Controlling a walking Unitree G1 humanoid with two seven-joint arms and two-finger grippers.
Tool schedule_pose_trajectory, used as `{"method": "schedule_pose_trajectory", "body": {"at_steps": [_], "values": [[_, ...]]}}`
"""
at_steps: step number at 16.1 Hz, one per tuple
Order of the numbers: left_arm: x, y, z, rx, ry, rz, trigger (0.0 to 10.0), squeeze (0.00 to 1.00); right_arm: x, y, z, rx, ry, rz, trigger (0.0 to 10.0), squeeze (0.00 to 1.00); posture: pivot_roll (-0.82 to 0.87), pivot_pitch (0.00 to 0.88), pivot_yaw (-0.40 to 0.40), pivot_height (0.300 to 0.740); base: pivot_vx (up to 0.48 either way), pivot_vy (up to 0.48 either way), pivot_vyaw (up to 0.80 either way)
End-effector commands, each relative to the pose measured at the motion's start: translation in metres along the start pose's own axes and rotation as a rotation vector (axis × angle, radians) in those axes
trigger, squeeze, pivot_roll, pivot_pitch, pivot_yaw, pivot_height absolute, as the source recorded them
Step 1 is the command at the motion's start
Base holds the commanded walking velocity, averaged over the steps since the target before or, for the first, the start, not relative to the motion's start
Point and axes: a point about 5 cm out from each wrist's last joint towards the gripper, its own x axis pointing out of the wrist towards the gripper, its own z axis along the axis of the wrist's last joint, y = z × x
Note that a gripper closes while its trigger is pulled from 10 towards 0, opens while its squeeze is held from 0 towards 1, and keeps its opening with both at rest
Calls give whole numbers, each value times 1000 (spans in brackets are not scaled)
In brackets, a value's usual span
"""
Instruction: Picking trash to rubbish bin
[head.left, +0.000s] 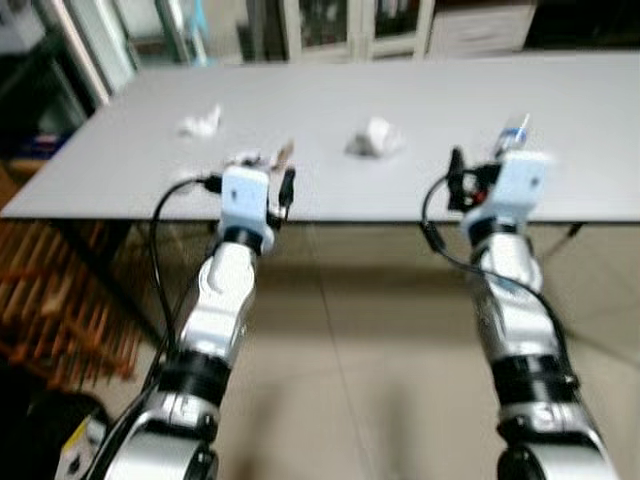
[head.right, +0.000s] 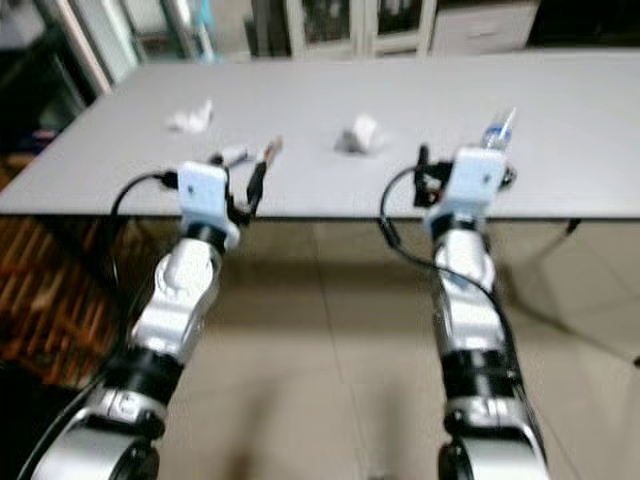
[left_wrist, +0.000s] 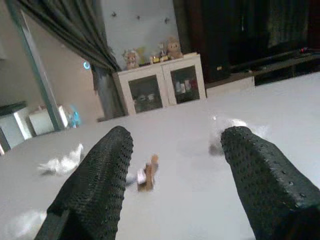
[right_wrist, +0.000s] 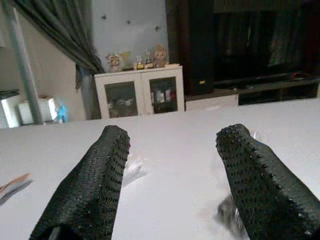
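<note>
1. The big grey worktop has a long front edge, and both robot arms reach up to that edge from the tiled floor.
2. The left gripper is just past the front edge, and its two black fingers are spread wide apart with nothing between them.
3. The right gripper is at the front edge too, further right, and it is also wide and holds nothing.
4. There is lots of bare worktop between the bits of trash.
5. A white crumpled tissue lies far back on the left side.
6. A small brown and white wrapper lies near the front edge, just ahead of the left gripper.
7. A white paper ball sits in the middle, between the two arms.
8. A small clear bottle lies just past the right gripper.
9. A white cabinet stands behind the worktop.
</note>
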Motion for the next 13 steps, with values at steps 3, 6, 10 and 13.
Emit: {"method": "schedule_pose_trajectory", "body": {"at_steps": [3, 6, 10, 13], "values": [[0, 6, 1, 12, 4, 8, 10000, 0, 0, 14, 2, 21, -6, 33, 10000, 0, -61, 46, 51, 740, 460, 0, 0], [0, 5, 0, 12, 10, 3, 10000, 0, 0, 13, 3, 20, -4, 32, 10000, 0, -62, 53, 50, 740, 458, 0, 0], [-1, 6, 0, 14, 14, 4, 10000, 0, 0, 13, 2, 16, 2, 33, 10000, 0, -61, 57, 49, 740, 459, 0, 0], [-1, 6, 0, 15, 16, 5, 10000, 0, 0, 14, 1, 15, 8, 37, 10000, 0, -61, 57, 50, 740, 460, 0, 0]]}}
